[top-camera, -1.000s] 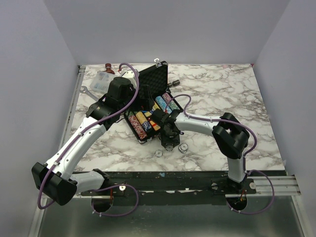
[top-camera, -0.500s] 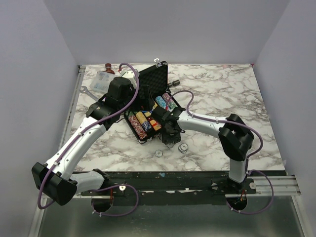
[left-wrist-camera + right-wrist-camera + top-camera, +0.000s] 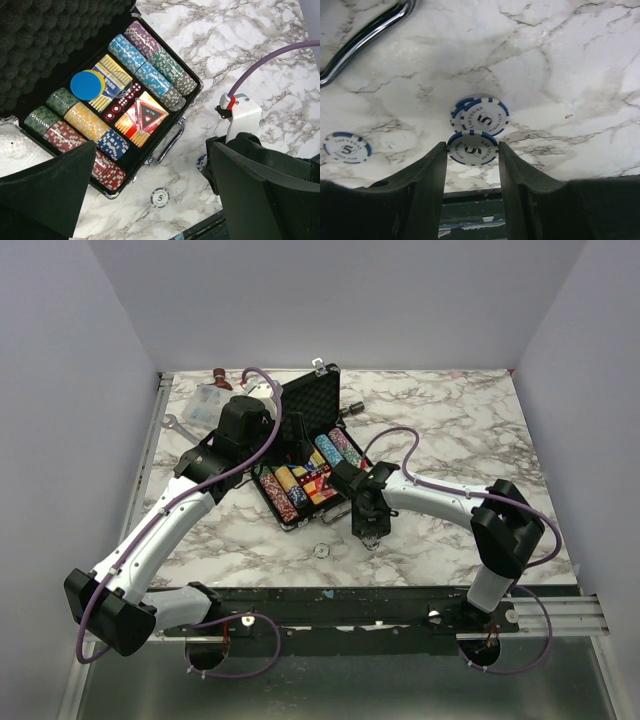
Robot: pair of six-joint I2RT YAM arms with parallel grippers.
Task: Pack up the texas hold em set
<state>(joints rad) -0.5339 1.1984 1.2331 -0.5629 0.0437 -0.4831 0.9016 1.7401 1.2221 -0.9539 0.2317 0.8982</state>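
The black briefcase (image 3: 300, 400) lies open at the table's middle left, lid up with foam lining. Its tray (image 3: 192, 95) holds multicoloured chip rows (image 3: 150, 75), a blue disc (image 3: 86, 85), red dice and red-yellow card boxes (image 3: 142, 116). My right gripper (image 3: 368, 528) is in front of the case, shut on a pale blue-edged chip (image 3: 472, 148) held by its edges. A small stack of like chips (image 3: 481, 116) lies just beyond it. Another loose chip (image 3: 321, 550) lies to the left and also shows in the right wrist view (image 3: 347, 147). My left gripper (image 3: 152, 165) hovers open over the case.
A clear plastic box (image 3: 210, 400), a silver wrench (image 3: 175, 423) and a small red object (image 3: 218, 372) sit at the back left. A small dark object (image 3: 355, 407) lies right of the lid. The case's chrome handle (image 3: 365, 32) is near the right gripper. The table's near edge is close.
My right gripper has moved right, from the case's front edge to the loose chips, and now covers them with one chip between its fingers. The left arm has not moved.
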